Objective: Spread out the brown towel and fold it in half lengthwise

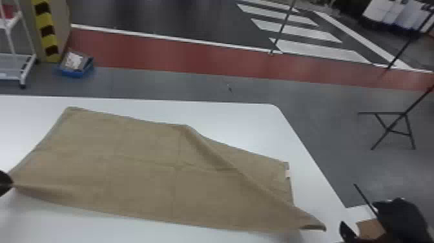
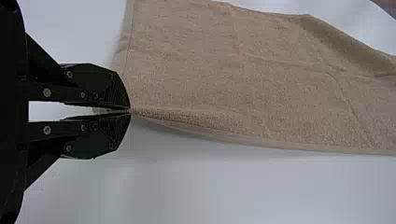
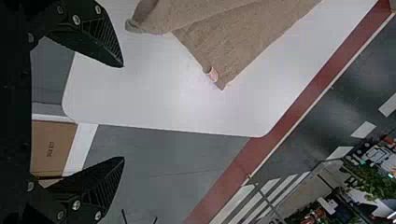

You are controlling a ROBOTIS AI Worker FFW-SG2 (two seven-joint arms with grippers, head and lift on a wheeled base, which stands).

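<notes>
My left gripper (image 1: pixel 11 184) is clenching the near left corner of the brown towel (image 1: pixel 135 181), its two fingers meeting at the tips on the cloth, while my right gripper (image 1: pixel 358 213) is standing released, its fingers parted, just beside the towel's near right corner and not touching it. The towel is lying spread over the white table (image 1: pixel 242 116), its long near edge running from my left fingertips toward the right. A slanting fold (image 1: pixel 206 145) is crossing its right part, the nearer layer ending in a curled tip, and the farther layer is lying flat beyond it, showing a small pale label (image 1: pixel 287 174) on its right edge. Creases are crossing the middle of the cloth. Off the table's right side, a cardboard box (image 1: pixel 371 229) is sitting near my right gripper, and a black folding stand (image 1: pixel 387 113) is standing on the grey floor (image 1: pixel 316 129). Beyond the table's far edge, a red strip (image 1: pixel 161 55) is running across the floor, and a blue tray (image 1: pixel 76 73) is resting between it and a white rack (image 1: pixel 11 77), beside a yellow-and-black striped post (image 1: pixel 48 30).
</notes>
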